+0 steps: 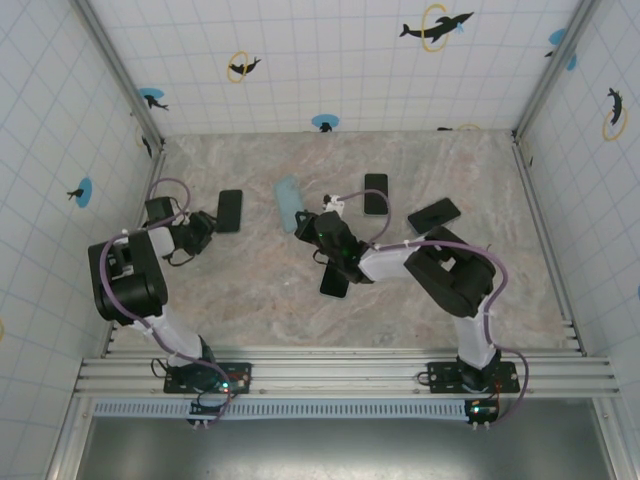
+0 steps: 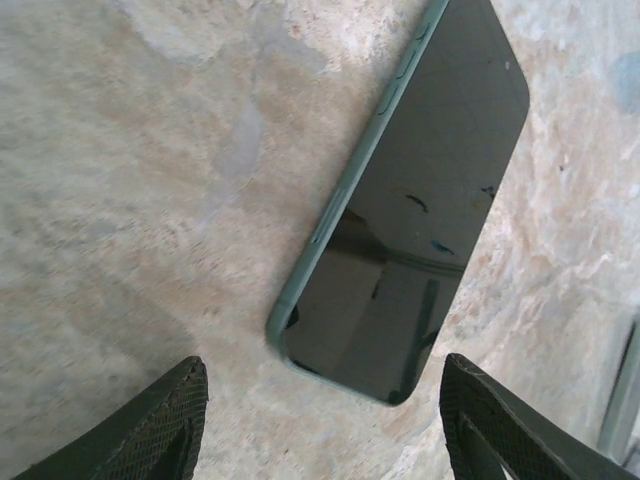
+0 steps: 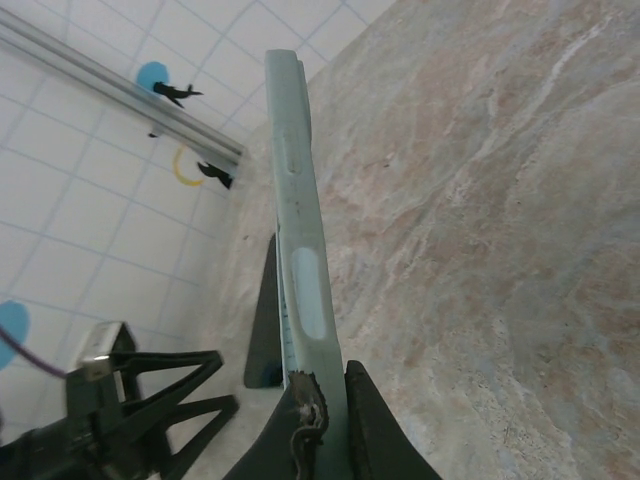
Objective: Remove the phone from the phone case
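from my remote station, i see the left gripper (image 1: 211, 221) standing wide on the left of the marble table (image 1: 250, 300), nothing between its jaws. the phone (image 1: 229, 210), dark screen up, lies flat on the marble just beyond the fingertips, apart from them. in the left wrist view, the phone (image 2: 405, 230) shows a dark green edge and runs slantwise away from the camera, its near corner between the two ribbed fingers (image 2: 150, 425) but ahead of them, touching neither.

near the middle of the table, the right gripper (image 1: 304, 221) is clamped on a pale blue phone case (image 1: 288, 203). the right wrist camera looks along the case (image 3: 298, 200) edge-on: it juts straight out from the closed fingers (image 3: 372, 415), lifted off the marble, and the pad of one finger looks frayed where it meets the case. i cannot tell from here whether anything sits inside the case.

phone and case are well apart, each by its own gripper.

three more dark phones lie on the right half of the table: one (image 1: 375, 193) behind the right wrist, one (image 1: 434, 215) slanted further right, one (image 1: 335, 279) partly under the right arm. tiled walls with dolphin stickers (image 1: 437, 27) close the cell.
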`<state>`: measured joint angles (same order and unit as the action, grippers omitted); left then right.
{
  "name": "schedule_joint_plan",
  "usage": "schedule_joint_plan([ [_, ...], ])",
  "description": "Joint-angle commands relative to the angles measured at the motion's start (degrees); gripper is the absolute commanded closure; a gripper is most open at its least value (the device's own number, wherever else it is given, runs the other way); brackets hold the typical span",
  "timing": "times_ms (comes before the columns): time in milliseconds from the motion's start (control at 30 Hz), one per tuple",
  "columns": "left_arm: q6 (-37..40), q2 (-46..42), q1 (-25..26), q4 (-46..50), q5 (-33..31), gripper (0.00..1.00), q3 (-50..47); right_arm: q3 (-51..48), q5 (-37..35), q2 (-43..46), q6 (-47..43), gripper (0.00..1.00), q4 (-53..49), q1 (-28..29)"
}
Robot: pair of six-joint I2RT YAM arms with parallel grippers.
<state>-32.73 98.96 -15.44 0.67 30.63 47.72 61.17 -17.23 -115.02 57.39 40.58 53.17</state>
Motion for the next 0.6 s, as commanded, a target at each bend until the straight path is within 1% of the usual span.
schedule_joint_plan([
  [0,3.0,-4.5,-0.5,5.3,-2.7,0.36,0.1,6.4,-7.1,-3.7,-1.1,1.00,-6.0,1.4],
  [267,2.2,-15.5,-0.4,7.3,0.1,0.35,-5.1,16.9,-8.1,-12.9,3.7,1.00,-10.3,2.3],
  [567,1.2,-25.6,-0.2,8.5,2.1,0.31,-11.4,25.7,-4.0,-21.9,11.1,0.99,-8.4,2.7],
])
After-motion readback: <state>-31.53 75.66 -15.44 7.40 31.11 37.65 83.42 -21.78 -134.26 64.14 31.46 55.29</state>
